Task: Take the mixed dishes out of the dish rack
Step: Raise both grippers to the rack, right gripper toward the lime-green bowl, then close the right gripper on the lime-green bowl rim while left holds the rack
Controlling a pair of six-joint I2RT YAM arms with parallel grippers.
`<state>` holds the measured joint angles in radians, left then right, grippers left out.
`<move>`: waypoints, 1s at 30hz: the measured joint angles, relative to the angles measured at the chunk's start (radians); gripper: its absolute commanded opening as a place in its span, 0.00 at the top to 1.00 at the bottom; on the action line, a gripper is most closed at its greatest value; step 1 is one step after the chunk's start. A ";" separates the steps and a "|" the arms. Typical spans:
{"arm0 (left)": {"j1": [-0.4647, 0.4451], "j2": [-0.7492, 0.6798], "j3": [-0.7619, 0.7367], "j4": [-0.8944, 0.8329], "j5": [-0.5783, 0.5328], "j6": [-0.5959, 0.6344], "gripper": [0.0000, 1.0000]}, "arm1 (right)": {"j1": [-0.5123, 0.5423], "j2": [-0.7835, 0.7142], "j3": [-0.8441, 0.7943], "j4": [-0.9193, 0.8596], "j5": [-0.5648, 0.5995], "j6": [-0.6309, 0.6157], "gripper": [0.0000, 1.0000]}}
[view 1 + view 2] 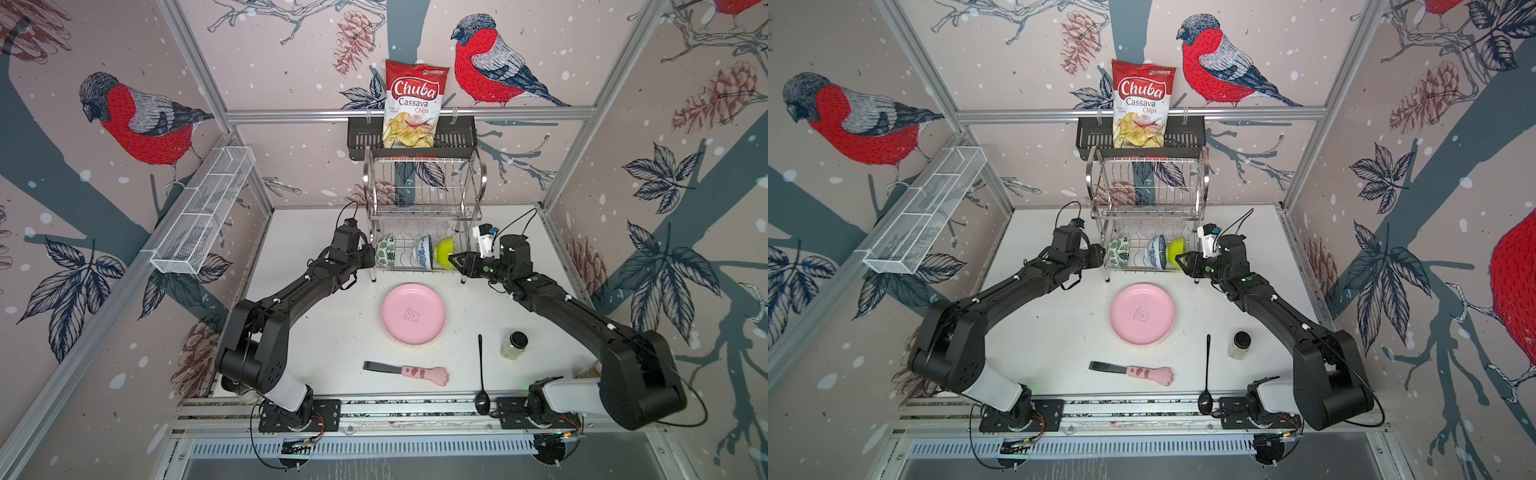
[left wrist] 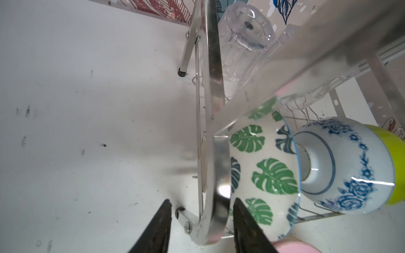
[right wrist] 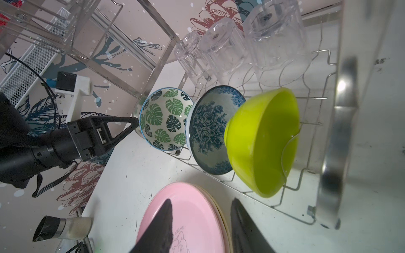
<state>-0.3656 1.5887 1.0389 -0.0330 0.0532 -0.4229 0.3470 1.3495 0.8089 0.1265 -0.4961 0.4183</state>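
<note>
Dish rack (image 1: 424,195): two tiers of shiny steel wire, standing at the back of the white table (image 1: 332,324).

Lower tier: three bowls are set on edge in a row, with their openings turned towards the right arm's side.
- The green-leaf bowl (image 1: 385,250) is white with green and dark leaf prints and a thin blue rim. It is placed at the left end.
- The blue-white bowl (image 1: 425,251) carries a blue rose pattern and is placed in the middle.
- The lime bowl (image 1: 445,252) is plain and glossy and is placed at the right end.

Behind the bowls, three ribbed clear glasses (image 3: 230,48) are stood with their mouths on the wire.

A pink plate (image 1: 413,314) with a small line drawing at its centre is laid flat on the table in front of the rack. In the right wrist view the rim of a cream-yellow plate (image 3: 221,211) is seen under it.

Left gripper (image 2: 201,200): the fingers are spread, one on each side of the rack's curved side handle (image 2: 221,166). The inner finger is just beside the green-leaf bowl, and nothing is pinched.

Right gripper (image 3: 201,199): the fingers are spread and nothing is held between them. It is held at the right front end of the rack, near the lime bowl.
</note>
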 measured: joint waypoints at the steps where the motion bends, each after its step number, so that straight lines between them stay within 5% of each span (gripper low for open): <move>1: 0.000 0.012 0.011 0.000 0.005 0.000 0.64 | 0.000 0.004 0.003 0.000 0.000 0.000 0.55; 11: 0.002 0.040 0.040 0.000 0.024 0.017 0.84 | 0.000 0.064 0.031 0.007 0.011 0.000 0.55; 30: 0.002 0.042 0.046 -0.009 0.026 0.033 0.87 | -0.004 0.260 0.175 0.017 0.080 -0.038 0.56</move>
<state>-0.3641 1.6306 1.0851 -0.0422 0.0788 -0.3901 0.3428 1.6093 0.9840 0.1436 -0.4156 0.3805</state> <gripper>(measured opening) 0.174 0.445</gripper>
